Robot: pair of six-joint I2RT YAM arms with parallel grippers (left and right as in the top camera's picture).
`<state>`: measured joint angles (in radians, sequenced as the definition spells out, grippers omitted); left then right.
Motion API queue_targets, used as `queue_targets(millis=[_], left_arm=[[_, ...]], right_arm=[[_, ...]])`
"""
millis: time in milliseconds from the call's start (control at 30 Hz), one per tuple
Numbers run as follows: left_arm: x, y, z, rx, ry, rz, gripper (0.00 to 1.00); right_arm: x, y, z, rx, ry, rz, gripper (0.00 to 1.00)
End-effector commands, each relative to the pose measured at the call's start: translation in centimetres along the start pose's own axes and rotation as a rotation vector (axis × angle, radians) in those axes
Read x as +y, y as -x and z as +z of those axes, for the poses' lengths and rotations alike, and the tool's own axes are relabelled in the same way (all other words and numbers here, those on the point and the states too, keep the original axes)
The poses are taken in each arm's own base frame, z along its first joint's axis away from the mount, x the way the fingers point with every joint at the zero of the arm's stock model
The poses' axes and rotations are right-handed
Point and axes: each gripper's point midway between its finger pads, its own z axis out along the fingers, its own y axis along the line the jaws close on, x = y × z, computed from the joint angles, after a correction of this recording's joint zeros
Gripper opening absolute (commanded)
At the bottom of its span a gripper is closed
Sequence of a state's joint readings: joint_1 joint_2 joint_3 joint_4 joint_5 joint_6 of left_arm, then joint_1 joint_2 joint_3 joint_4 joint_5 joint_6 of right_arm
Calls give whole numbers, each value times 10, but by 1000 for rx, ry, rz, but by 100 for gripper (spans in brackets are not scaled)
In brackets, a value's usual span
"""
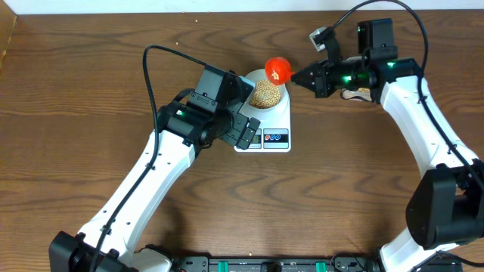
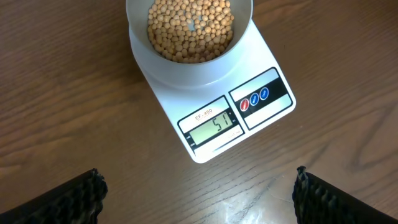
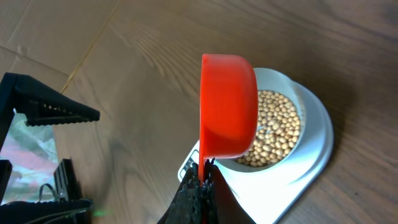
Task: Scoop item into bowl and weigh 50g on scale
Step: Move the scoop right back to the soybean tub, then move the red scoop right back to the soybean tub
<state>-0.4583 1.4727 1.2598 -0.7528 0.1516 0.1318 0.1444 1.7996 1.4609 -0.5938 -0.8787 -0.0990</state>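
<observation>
The white scale [image 1: 278,121] stands mid-table, and its display [image 2: 216,129] reads 51. On it sits the bowl [image 2: 186,74], filled with tan beans [image 2: 189,28]. My right gripper [image 3: 203,177] is shut on the thin handle of a red scoop [image 3: 227,106]. The scoop is tipped on its side above the bowl's rim [image 3: 283,78], over the beans [image 3: 277,124]. From overhead the scoop [image 1: 277,69] hangs at the bowl's far edge, with the right gripper [image 1: 296,75] beside it. My left gripper [image 2: 199,199] is open and empty above the left edge of the scale.
A pale object [image 1: 355,94] lies partly hidden under the right arm. Black cables loop above both arms. The left arm's open fingers [image 3: 50,109] show at the left of the right wrist view. The table's far edge runs along the top.
</observation>
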Motion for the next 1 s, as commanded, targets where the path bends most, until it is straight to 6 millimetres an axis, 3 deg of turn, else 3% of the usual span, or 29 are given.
queue_targets(millis=[0,267,467,567,667,833,967], left_arm=[[1,-1,2,8,0,2,98],[1,-1,2,8,0,2,98],[1,-1,2,7,0,2,98],[1,-1,2,8,0,2,98],[1,-1,2,8,0,2,98],[1,-1,2,8,0,2,98],[1,-1,2,7,0,2,98]], right_arm=[[-5,11,-17,-43,-25,-30,1],[-18,12,-29,-60,-50,-5,1],[-16,14,-34,-73,-16,2,1],[-22,15,-46,-95,-8,21,1],[-38,13,-68,-119,-47,68,1],[-73,9,-128,-198,-161,148,1],[-109,1,-174,-241,-348,199,1]])
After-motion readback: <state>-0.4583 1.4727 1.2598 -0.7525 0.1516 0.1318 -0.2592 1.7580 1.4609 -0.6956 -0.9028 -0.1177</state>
